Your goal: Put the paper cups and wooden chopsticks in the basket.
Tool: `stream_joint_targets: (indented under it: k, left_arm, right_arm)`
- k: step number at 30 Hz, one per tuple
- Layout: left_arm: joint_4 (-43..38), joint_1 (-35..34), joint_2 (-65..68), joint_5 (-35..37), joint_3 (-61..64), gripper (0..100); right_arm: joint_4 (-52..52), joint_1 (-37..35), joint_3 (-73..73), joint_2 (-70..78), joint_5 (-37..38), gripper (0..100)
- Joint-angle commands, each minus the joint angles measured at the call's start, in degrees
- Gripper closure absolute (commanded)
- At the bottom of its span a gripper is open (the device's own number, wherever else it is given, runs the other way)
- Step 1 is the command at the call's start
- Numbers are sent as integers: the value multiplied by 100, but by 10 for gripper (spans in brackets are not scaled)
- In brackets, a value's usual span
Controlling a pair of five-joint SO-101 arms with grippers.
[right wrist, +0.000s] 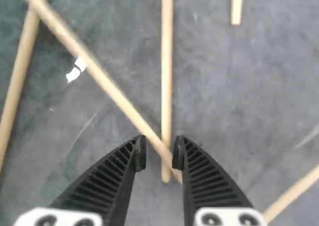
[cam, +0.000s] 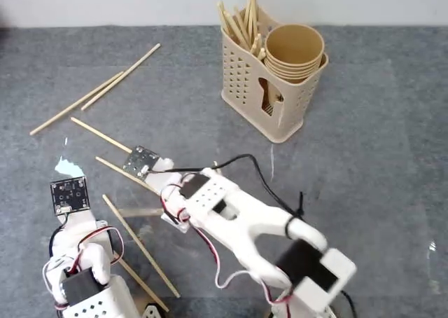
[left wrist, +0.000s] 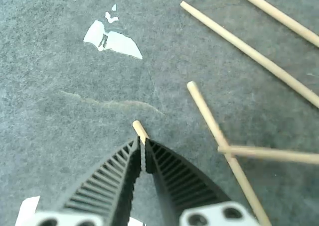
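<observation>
Up in the basket (cam: 245,87) the paper cups (cam: 294,48) sit stacked beside several chopsticks (cam: 238,27); many loose sticks (cam: 77,103) lie on the surface (cam: 378,157). My left gripper (left wrist: 144,154) has its fingers closed, empty, above one stick end (left wrist: 140,130); my right gripper (right wrist: 158,154) straddles another stick (right wrist: 99,81), fingers slightly parted.

Robot workbench (cam: 392,192), grey felt top

From a fixed spot overhead, looks steeply down across the grey felt-like table cover (cam: 378,178), wide enough for both white plastic arms (cam: 245,223) and the beige slotted plastic basket (cam: 241,80). From each wrist, faces down at close range onto that cover, sharing the scattered pale wooden chopsticks (left wrist: 215,131) with the overhead view.
</observation>
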Motion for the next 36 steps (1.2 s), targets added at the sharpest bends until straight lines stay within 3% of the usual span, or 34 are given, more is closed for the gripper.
stream_joint_targets:
  k: [1,6,9,14,29,36]
  left_arm:
    - [18,26,-97,-18,-48,986]
    - [18,26,-97,-18,-48,986]
    - [18,26,-97,-18,-48,986]
    - [18,26,-97,-18,-48,986]
    - [18,26,-97,-18,-48,986]
    - [18,26,-97,-18,-48,986]
  right_arm:
    - [4,-48,-580,330,-26,894]
    - [4,-4,-949,971,-9,906]
    - [4,92,-1213,1235,-9,998]
    - [66,470,-1459,1226,-9,990]
    - [4,1138,-1565,-1226,-9,991]
    - [-4,1648,-2840,-1622,-70,991]
